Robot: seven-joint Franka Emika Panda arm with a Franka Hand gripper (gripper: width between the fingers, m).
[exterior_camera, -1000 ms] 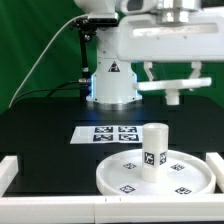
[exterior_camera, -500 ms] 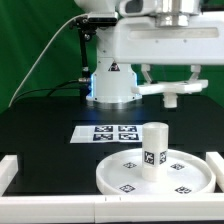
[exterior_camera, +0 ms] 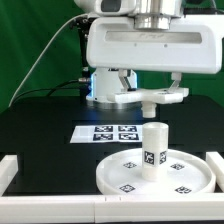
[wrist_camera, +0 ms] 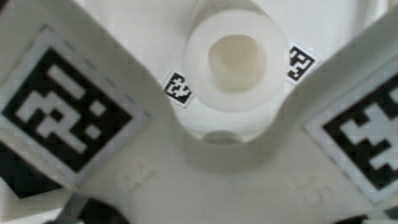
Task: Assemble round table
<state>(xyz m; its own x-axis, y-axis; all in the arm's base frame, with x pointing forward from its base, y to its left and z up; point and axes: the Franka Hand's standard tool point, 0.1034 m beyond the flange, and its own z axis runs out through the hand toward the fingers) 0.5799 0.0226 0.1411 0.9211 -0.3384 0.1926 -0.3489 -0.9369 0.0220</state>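
Gripper (exterior_camera: 152, 90) clamped partway shut on base piece (exterior_camera: 150, 98), aloft | leg (exterior_camera: 154, 146) upright on round disc (exterior_camera: 120, 176) | remaining, likely: base onto leg

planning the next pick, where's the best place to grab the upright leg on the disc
Grip the leg by its upper side wall, coming straight down from above. It stands upright in the middle of the round disc, its top is free, and the disc's raised rim would likely hinder a low sideways approach.
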